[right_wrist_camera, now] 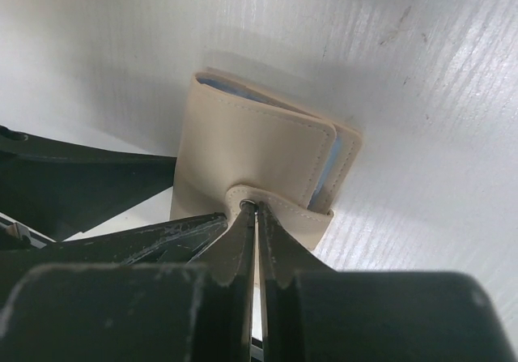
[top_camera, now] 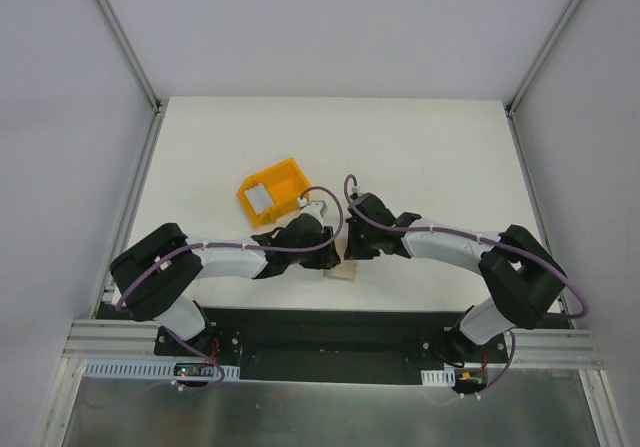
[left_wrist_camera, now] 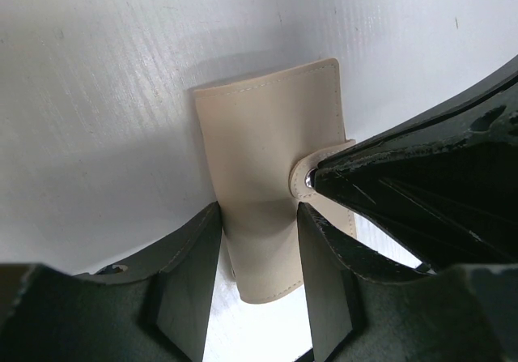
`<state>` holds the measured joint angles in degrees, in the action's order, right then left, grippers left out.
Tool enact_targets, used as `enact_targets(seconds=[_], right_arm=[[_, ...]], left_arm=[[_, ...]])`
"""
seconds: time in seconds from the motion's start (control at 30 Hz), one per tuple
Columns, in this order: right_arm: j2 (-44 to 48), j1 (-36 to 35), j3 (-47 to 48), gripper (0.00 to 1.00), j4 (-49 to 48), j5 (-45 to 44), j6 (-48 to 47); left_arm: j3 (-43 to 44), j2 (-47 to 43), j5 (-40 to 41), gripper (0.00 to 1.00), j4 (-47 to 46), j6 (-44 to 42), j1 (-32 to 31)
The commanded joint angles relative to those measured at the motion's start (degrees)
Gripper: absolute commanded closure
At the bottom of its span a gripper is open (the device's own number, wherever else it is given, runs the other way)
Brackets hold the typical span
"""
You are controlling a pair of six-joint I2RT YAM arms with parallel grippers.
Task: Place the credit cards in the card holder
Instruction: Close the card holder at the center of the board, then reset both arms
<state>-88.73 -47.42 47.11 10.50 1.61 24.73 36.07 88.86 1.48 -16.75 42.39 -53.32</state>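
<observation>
The scene is viewed from above and behind by the top camera, which is fixed high and is pointed down and forward over the whole counter [top_camera: 420,147]. The arm bases [top_camera: 190,339] are seen at the lower edge of that view, and everything in it appears small. The left wrist camera is mounted just behind the left jaws and is pointed along them, very near to the counter surface. The right wrist camera is mounted in the same way behind the right jaws. The beige wallet [left_wrist_camera: 267,159] is shared by all three views. In the left wrist view the tip of the right jaws is also caught, at the right side.
</observation>
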Motion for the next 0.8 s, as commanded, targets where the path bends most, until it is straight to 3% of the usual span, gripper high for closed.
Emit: enact_targets(seconds=[0.0, 0.27, 0.43, 0.77], right_arm=[[-5.1, -0.7, -2.0, 0.97, 4.7, -5.2, -1.1], [-3.1, -0.1, -0.5, 0.93, 2.3, -4.3, -3.1], [3.2, 0.8, -2.9, 0.87, -5.7, -2.2, -5.5], [16.8, 3.8, -7.5, 0.51, -10.2, -6.2, -10.7]], left_arm=[[-2.1, 0.3, 2.1, 0.57, 6.8, -1.2, -0.6], [-2.9, -2.1, 3.7, 0.57, 7.0, -1.2, -0.6], [-2.9, -6.8, 8.0, 0.49, 9.0, -2.5, -0.5], [-2.8, -12.8, 14.8, 0.19, 13.6, -3.7, 1.3]])
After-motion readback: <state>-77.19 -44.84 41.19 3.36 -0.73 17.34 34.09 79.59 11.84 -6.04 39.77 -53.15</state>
